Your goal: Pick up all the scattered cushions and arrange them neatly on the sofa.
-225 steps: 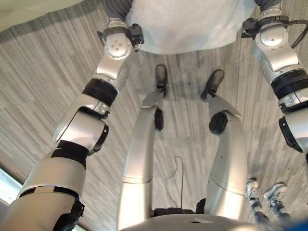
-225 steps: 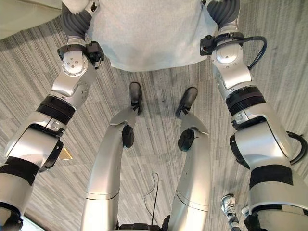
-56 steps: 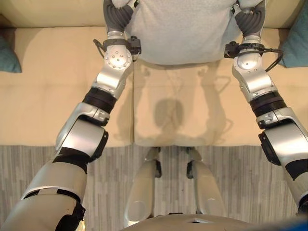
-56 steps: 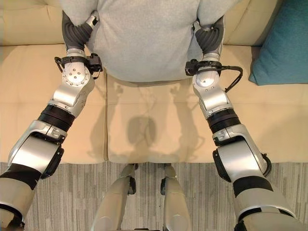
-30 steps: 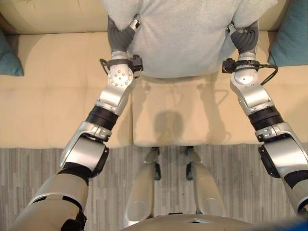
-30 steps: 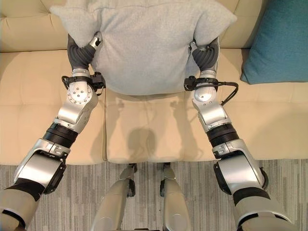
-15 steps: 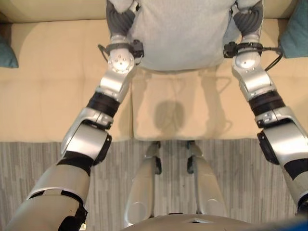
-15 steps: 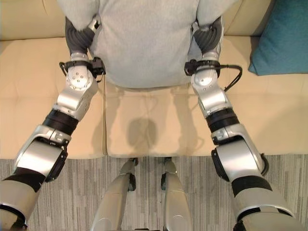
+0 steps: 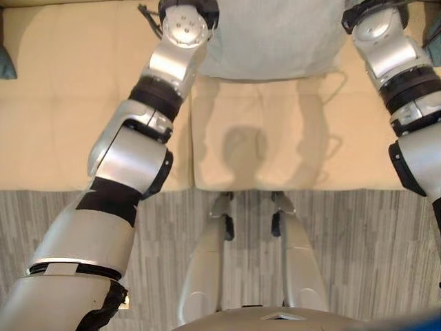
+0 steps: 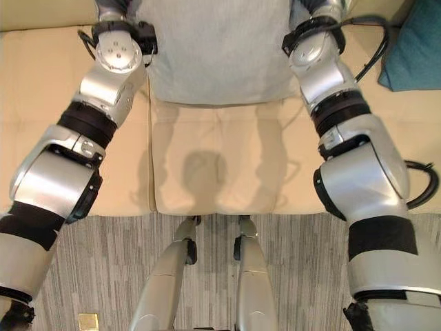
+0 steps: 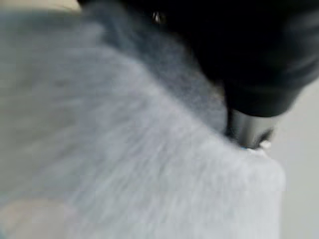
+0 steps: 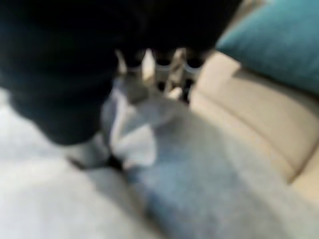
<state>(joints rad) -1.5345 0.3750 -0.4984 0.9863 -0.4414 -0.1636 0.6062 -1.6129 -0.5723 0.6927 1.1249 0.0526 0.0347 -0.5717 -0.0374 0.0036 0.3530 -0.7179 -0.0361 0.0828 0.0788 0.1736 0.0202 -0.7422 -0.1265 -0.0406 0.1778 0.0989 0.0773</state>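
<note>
Since a moment ago we've carried our grey cushion [image 10: 213,48] further over the sofa [image 10: 213,158] seat, both hands' fingers gripping its corners – right hand [image 12: 149,104], left hand [image 11: 246,129] – still to be set down between the teal cushions [image 10: 417,52].

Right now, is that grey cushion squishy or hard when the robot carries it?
Probably squishy: the grey cushion bunches and creases around the right robot hand. It likely sags rather than staying stiff, since its lower edge curves. It seems light, held up over the sofa just by its sides.
</note>
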